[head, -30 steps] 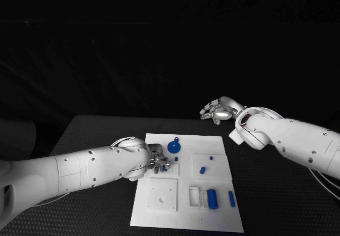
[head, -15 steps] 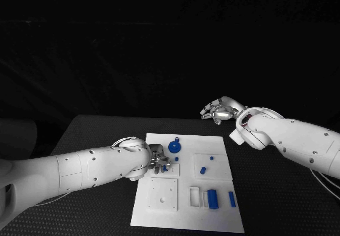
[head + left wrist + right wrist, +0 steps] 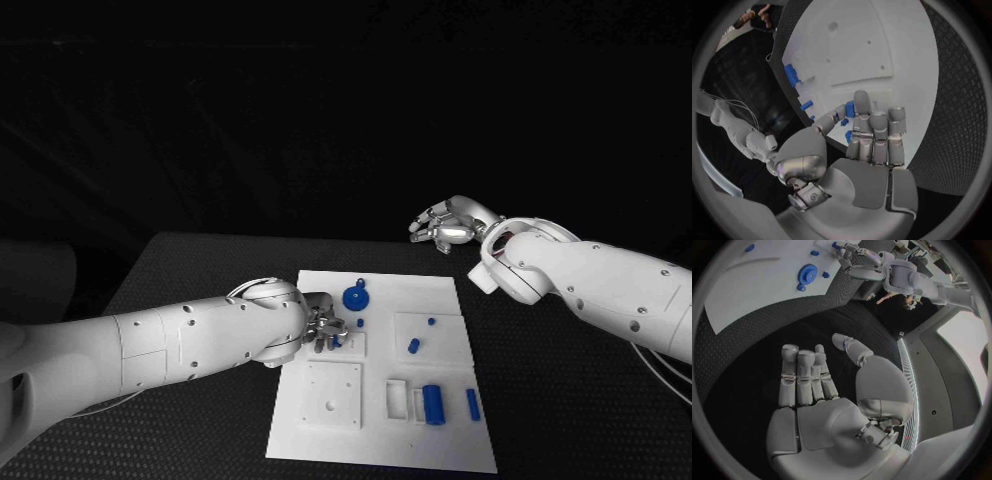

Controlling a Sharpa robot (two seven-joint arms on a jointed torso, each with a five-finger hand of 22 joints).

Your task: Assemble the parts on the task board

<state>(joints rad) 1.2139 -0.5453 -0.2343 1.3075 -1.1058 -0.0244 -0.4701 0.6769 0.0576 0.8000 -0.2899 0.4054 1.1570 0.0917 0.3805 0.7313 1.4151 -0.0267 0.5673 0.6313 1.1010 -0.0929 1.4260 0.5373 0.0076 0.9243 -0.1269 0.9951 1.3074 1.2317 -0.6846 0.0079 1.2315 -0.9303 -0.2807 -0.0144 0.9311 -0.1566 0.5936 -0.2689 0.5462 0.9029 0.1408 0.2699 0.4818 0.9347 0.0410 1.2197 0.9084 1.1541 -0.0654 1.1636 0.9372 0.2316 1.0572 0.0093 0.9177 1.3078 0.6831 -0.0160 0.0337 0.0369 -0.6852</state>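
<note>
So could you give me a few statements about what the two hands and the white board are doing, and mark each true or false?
1. The left hand pinches a small blue part over the white board. True.
2. The right hand holds a blue piece. False: it is empty, fingers apart, raised beyond the board.
3. A round blue disc lies on the board. True.
4. The board sits on a wooden table. False: the table is black.

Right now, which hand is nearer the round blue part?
Left. The left hand is over the task board just beside the round blue part; the right hand hangs off the board, beyond its far edge.
</note>
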